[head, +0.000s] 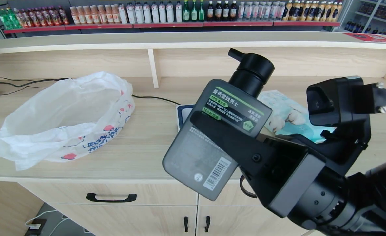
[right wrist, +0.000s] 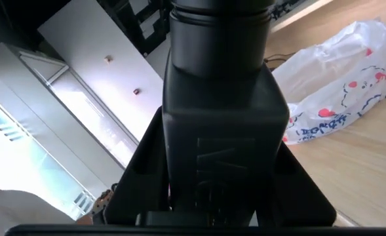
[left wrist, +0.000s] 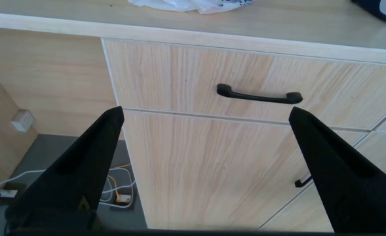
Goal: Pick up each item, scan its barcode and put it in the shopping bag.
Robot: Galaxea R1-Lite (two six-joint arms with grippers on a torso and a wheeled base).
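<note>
My right gripper [head: 212, 131] is clamped on a dark grey pump bottle [head: 199, 157], one finger [head: 219, 131] lying across its front label. I hold the bottle tilted in the air above the front edge of the counter [head: 140, 147], with the black pump head [head: 255, 70] pointing up and away from me. The barcode [head: 217, 173] sits at the bottle's lower corner, facing me. In the right wrist view the bottle [right wrist: 219, 131] stands between my fingers.

My left gripper [left wrist: 206, 170] is spread wide and holds nothing. It hangs below the counter edge, facing the drawer handle [left wrist: 259, 96].

The white shopping bag [head: 65, 121] lies open on the counter to my left, well apart from the bottle. A pale blue packet [head: 288, 114] lies on the counter behind the bottle. A black cable [head: 153, 97] runs along the counter behind the bag.
</note>
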